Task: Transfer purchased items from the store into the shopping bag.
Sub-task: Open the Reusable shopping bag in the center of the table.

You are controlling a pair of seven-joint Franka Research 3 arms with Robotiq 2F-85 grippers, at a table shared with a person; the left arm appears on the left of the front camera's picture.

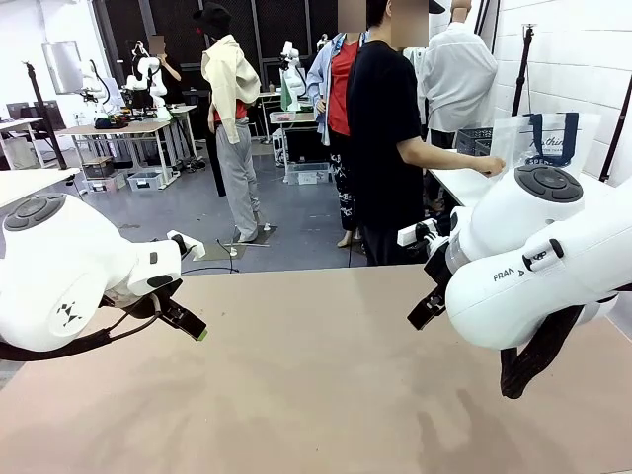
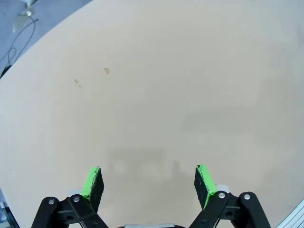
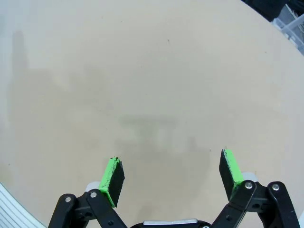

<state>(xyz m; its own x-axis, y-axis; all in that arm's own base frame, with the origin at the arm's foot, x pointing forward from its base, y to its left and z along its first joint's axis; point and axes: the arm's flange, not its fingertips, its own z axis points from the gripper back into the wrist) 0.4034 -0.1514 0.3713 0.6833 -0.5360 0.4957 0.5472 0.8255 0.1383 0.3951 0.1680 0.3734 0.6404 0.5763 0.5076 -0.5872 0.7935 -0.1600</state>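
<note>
two empty grippers over the table (image 2: 156,71)
left gripper (image 2: 148,178) and right gripper (image 3: 172,171) spread wide; shopping bag (image 1: 549,138) at two o'clock, person's hand (image 1: 491,166) beside it.

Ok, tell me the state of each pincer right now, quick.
Left pincer: open, holding nothing.
Right pincer: open, holding nothing.
</note>
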